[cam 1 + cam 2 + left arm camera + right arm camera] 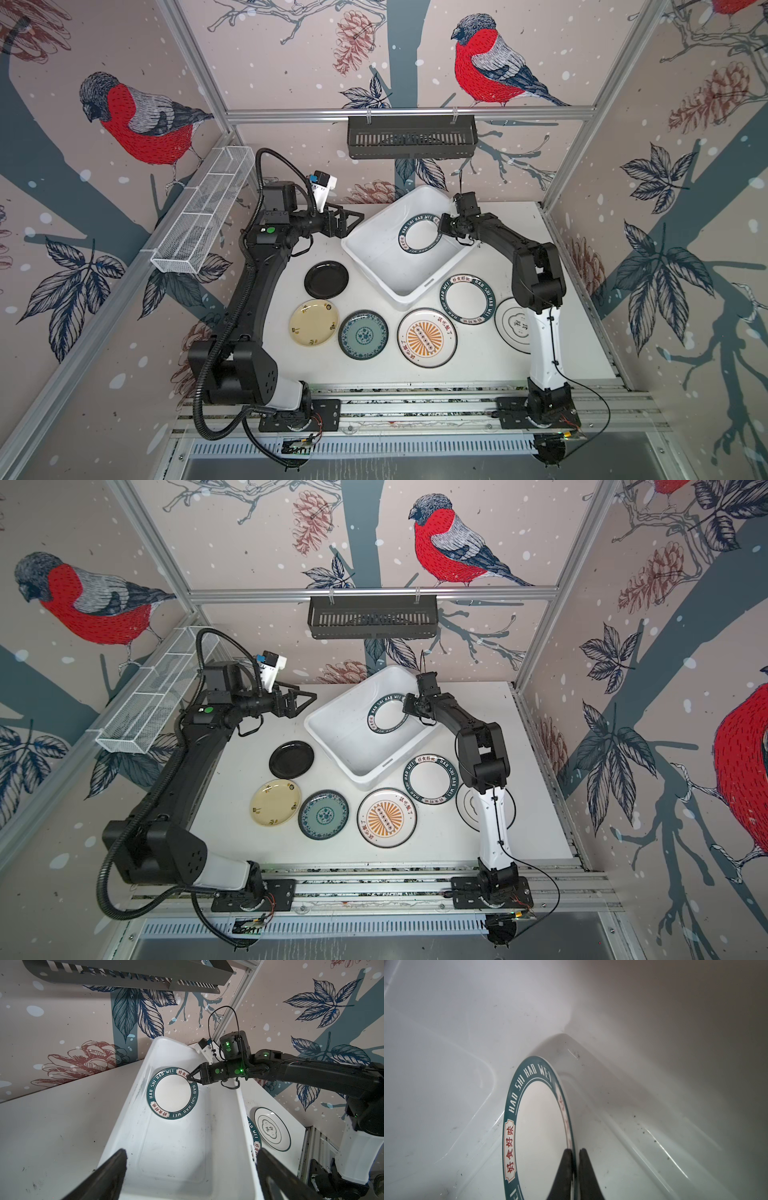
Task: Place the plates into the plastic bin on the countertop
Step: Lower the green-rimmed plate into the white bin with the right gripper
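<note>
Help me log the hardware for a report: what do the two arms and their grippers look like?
The left arm and right arm are black with a white base link. A corrugated black conduit runs along the left one; a thin black cable hangs off the right. The left gripper and right gripper have black triangular fingers.

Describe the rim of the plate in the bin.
Plate rim: teal-green with white lettering; left wrist view.

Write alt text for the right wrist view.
The right tool pinches the rim of a green-lettered plate, holding it inside the white plastic bin. The bin's scuffed walls and floor fill the rest of the view.
</note>
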`<state>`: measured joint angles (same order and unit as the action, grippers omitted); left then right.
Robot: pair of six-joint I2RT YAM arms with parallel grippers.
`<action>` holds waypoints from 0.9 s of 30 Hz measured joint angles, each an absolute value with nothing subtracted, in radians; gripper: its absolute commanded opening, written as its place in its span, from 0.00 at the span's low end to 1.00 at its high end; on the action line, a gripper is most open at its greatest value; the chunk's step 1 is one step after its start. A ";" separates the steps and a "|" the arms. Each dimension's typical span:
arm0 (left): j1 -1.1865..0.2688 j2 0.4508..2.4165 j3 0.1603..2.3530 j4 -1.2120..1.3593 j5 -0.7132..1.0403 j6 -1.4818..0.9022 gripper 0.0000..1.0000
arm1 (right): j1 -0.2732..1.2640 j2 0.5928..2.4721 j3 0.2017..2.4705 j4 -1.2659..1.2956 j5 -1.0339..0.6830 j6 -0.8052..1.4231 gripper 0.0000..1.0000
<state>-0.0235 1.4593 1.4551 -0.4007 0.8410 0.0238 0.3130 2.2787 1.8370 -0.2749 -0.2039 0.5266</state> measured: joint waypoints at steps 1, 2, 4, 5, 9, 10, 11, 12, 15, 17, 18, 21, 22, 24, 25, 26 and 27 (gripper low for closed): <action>-0.023 1.459 1.454 -0.401 0.841 0.024 0.96 | 0.314 2.277 1.835 -0.274 -0.204 0.527 0.09; -0.023 1.459 1.453 -0.401 0.841 0.024 0.96 | 0.315 2.276 1.835 -0.272 -0.203 0.526 0.09; -0.023 1.459 1.451 -0.401 0.841 0.024 0.96 | 0.320 2.273 1.835 -0.272 -0.196 0.524 0.08; -0.023 1.459 1.450 -0.400 0.841 0.024 0.96 | 0.323 2.271 1.835 -0.272 -0.191 0.523 0.07; -0.023 1.459 1.448 -0.400 0.841 0.024 0.96 | 0.335 2.258 1.830 -0.268 -0.177 0.515 0.05; -0.023 1.459 1.448 -0.400 0.841 0.023 0.96 | 0.338 2.254 1.826 -0.265 -0.173 0.508 0.05; -0.023 1.459 1.448 -0.400 0.841 0.023 0.96 | 0.341 2.251 1.823 -0.263 -0.167 0.501 0.04; -0.023 1.459 1.448 -0.400 0.841 0.023 0.96 | 0.344 2.247 1.821 -0.261 -0.161 0.496 0.04; -0.023 1.459 1.448 -0.400 0.841 0.023 0.96 | 0.348 2.245 1.820 -0.260 -0.158 0.489 0.03; -0.023 1.459 1.448 -0.400 0.841 0.023 0.96 | 0.348 2.245 1.819 -0.260 -0.159 0.486 0.02; -0.023 1.459 1.448 -0.400 0.842 0.023 0.96 | 0.348 2.245 1.819 -0.260 -0.159 0.484 0.03; -0.023 1.459 1.448 -0.400 0.842 0.023 0.96 | 0.348 2.245 1.819 -0.259 -0.159 0.476 0.03; -0.023 1.459 1.448 -0.400 0.842 0.023 0.96 | 0.347 2.246 1.819 -0.259 -0.160 0.473 0.04; -0.023 1.459 1.448 -0.400 0.842 0.023 0.96 | 0.347 2.247 1.821 -0.259 -0.162 0.471 0.04; -0.023 1.459 1.448 -0.400 0.842 0.023 0.96 | 0.346 2.250 1.824 -0.261 -0.163 0.469 0.04; -0.024 1.459 1.448 -0.400 0.842 0.023 0.96 | 0.345 2.254 1.828 -0.262 -0.167 0.468 0.05; -0.024 1.459 1.448 -0.400 0.842 0.022 0.96 | 0.345 2.258 1.833 -0.262 -0.170 0.466 0.06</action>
<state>-0.0238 1.4590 1.4475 -0.3996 0.8417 0.0223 0.3447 2.2578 1.8332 -0.2623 -0.1703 0.4664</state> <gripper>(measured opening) 0.962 0.078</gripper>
